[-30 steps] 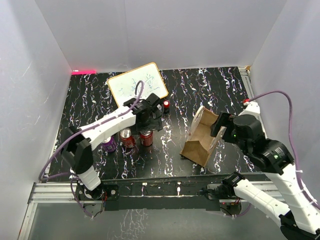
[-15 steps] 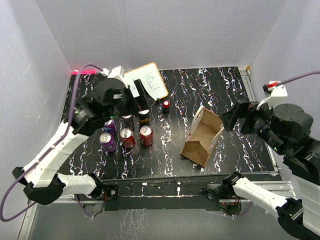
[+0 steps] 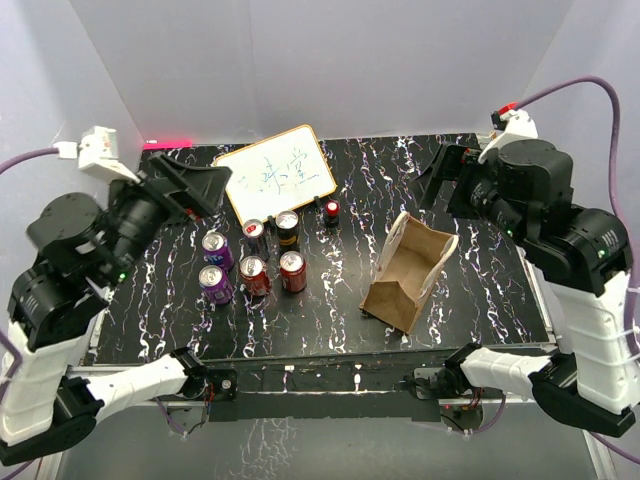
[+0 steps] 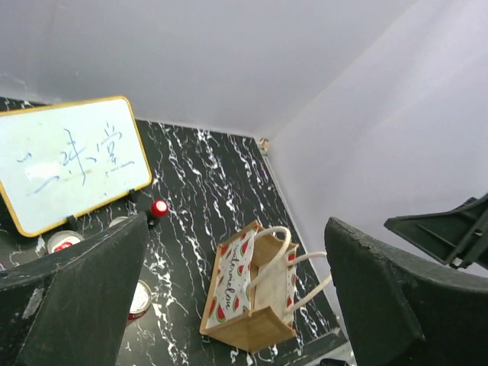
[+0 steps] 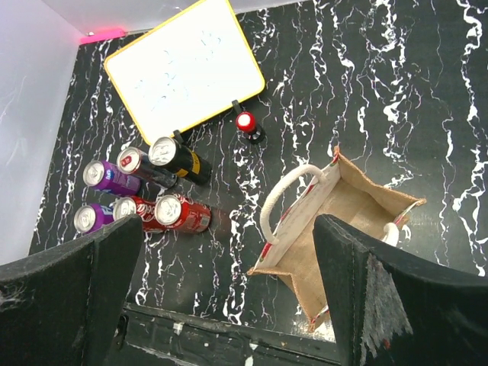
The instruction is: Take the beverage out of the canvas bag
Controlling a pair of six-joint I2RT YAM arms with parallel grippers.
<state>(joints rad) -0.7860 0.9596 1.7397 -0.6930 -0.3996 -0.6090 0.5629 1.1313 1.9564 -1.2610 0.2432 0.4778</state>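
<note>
1. The canvas bag [image 3: 408, 272] stands right of the middle of the table [image 3: 480, 270] with its mouth open upward. One bottom corner sits close to the table's near edge. Its white cord handles [image 5: 286, 191] arch over the mouth, and the right wrist view looks at a slant into its pale inside.
2. The cans [image 3: 253, 258] (six: two purple, two red, two dark) stand upright in a tight cluster left of the middle. They are just in front of the whiteboard [image 3: 275, 172] and well apart from the bag.
3. A band of bare marbled surface runs between the cluster and the bag. A small red-capped bottle [image 3: 331, 212] stands at its far end, just beside the whiteboard's near right corner.
4. More bare surface lies behind the bag up to the back wall [image 3: 320, 70], and to the bag's right up to the table's right edge.
5. The left gripper [image 3: 190, 185] hangs high over the far-left part of the table. It is spread wide and holds nothing. In its wrist view the two dark fingers [image 4: 69, 297] frame the bag from either side.
6. The right gripper [image 3: 440, 178] hangs high over the far-right part of the table, behind the bag. It too is spread wide, holds nothing and touches nothing.
7. White walls close the left, back and right sides, and a metal rail [image 3: 330, 380] runs along the near edge.
</note>
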